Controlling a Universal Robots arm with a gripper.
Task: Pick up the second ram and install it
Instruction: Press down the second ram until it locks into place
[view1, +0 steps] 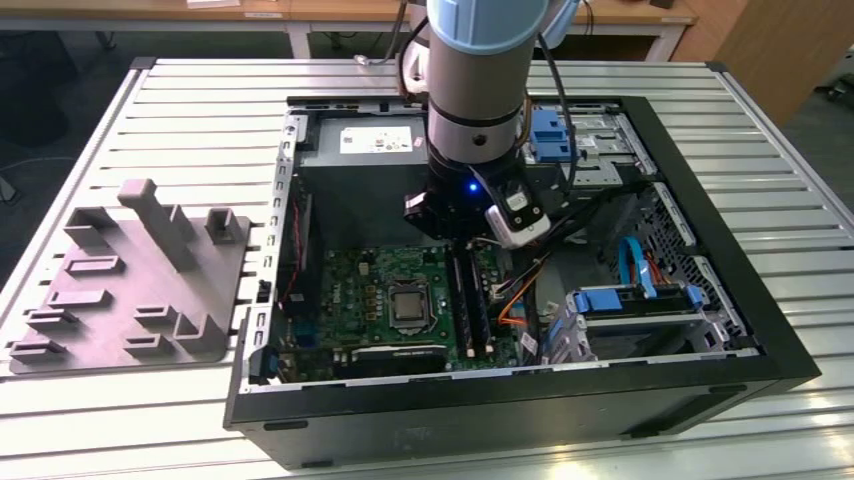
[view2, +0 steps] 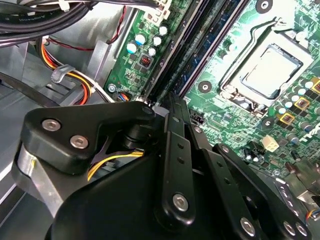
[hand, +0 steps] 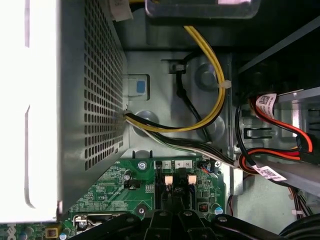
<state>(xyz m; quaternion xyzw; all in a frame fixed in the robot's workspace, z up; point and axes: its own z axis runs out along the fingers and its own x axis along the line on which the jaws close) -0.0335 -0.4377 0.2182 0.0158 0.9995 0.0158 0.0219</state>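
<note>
Inside the open computer case (view1: 787, 350), the arm reaches down over the green motherboard (view1: 360, 290). Two dark memory sticks stand on edge in adjacent slots beside the processor socket (view2: 270, 70). The second ram (view1: 463, 300) is one of them; which one I cannot tell. In the second wrist view it is a dark strip (view2: 197, 47) running away from the fingertips. My gripper (view1: 461, 243) is shut, its black fingers (view2: 176, 130) together with the tips (view2: 170, 100) at the near end of the slots. Whether they touch the stick is hidden. The slot latches (hand: 168, 180) show white.
A grey plastic holder block (view1: 127, 280) with upright posts lies on the slatted table at the exterior view's left. Cable bundles (hand: 210, 75) run beside the slots. A perforated metal box (hand: 85, 90), blue drive brackets (view1: 641, 300) and the case walls crowd the arm.
</note>
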